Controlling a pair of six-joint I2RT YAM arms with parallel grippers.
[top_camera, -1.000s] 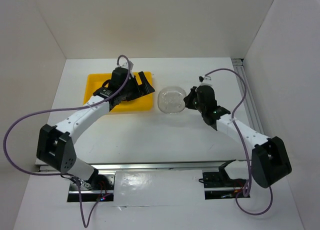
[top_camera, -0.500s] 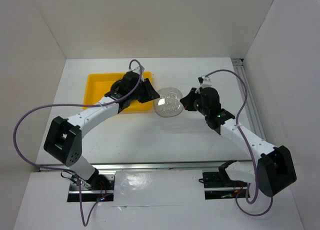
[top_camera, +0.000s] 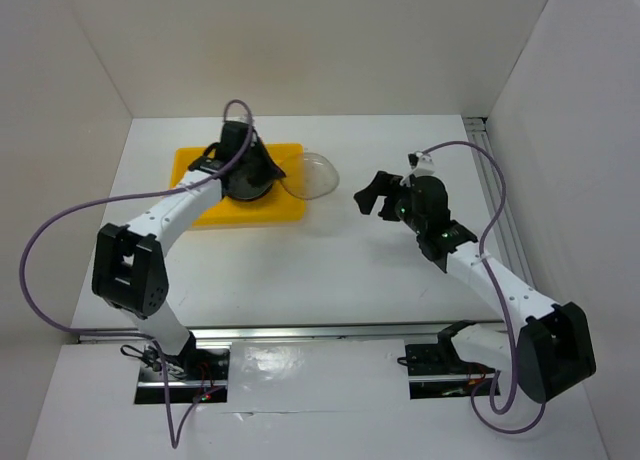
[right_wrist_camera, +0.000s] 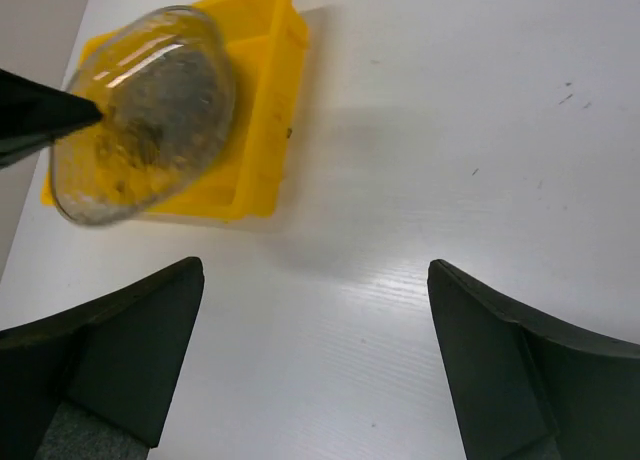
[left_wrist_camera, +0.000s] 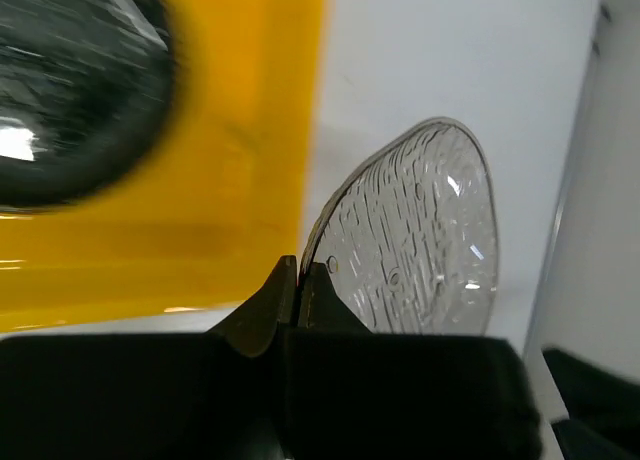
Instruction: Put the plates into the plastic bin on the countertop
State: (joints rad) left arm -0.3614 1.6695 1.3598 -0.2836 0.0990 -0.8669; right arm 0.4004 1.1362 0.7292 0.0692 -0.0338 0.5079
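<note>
White countertop [top_camera: 300, 270] below, my left gripper [left_wrist_camera: 298, 272] pinches the clear plate [left_wrist_camera: 420, 240] by its rim, tilted at the right edge of the yellow bin [top_camera: 188, 168], presumably to tip it in, while my right gripper [top_camera: 368, 193] hangs spread, empty.

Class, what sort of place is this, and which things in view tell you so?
Probably a robot test cell, not a kitchen: white tabletop boxed in by white walls, left arm and right arm mounted at a metal rail, a yellow bin and a plate.
</note>
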